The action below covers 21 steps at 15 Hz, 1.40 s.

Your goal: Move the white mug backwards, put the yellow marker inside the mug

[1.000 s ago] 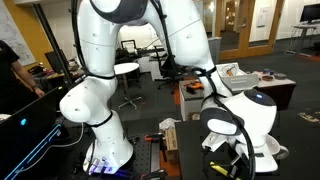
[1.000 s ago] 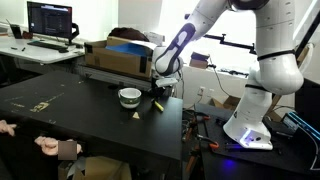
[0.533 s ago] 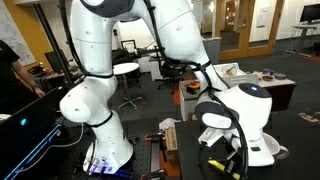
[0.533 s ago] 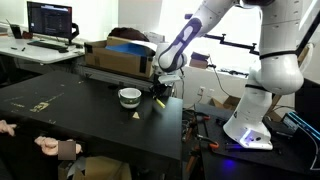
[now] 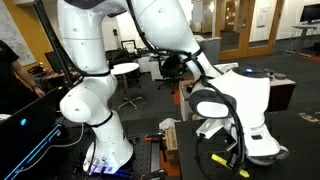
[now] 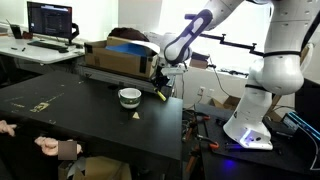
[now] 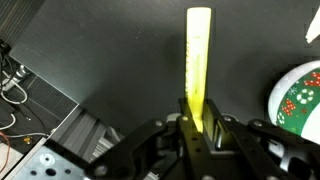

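The white mug (image 6: 129, 97) sits on the black table (image 6: 70, 110), squat with a greenish pattern; its edge shows at the right of the wrist view (image 7: 300, 97). My gripper (image 6: 160, 86) hangs just right of the mug, lifted above the table. In the wrist view the gripper (image 7: 197, 120) is shut on the yellow marker (image 7: 196, 60), which sticks out straight from the jaws over the dark tabletop. The marker shows as a thin yellow streak under the gripper in an exterior view (image 6: 161, 93). In an exterior view (image 5: 230, 110) the arm blocks the table.
An open cardboard box (image 6: 118, 57) stands behind the mug. A small light triangular piece (image 6: 137, 115) lies in front of the mug. A monitor (image 6: 50, 19) stands at the far left. A person's hands (image 6: 45, 146) rest at the table's near edge. The table's right edge is close to my gripper.
My gripper has risen from the table with the yellow marker in it. The arm has risen in the exterior views. The mug has not moved.
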Available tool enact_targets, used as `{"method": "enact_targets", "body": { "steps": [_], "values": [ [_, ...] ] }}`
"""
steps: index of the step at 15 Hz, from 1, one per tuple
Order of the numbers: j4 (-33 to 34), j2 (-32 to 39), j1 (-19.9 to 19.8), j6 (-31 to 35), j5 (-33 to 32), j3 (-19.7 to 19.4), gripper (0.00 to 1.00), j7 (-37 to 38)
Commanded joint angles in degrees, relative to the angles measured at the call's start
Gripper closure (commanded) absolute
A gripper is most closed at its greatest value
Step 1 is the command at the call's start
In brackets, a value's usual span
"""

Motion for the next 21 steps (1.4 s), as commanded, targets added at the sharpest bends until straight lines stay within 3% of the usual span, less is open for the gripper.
{"method": "enact_targets", "body": {
  "steps": [1,9,21],
  "values": [
    [-2.0,-5.0,1.2,1.7,-3.7,-1.0,0.95,4.6],
    [-0.8,-7.3,2.2,4.5,-8.9,1.1,0.95,9.8],
    [2.6,-6.7,5.6,6.5,-21.9,2.4,0.95,21.0]
  ]
}}
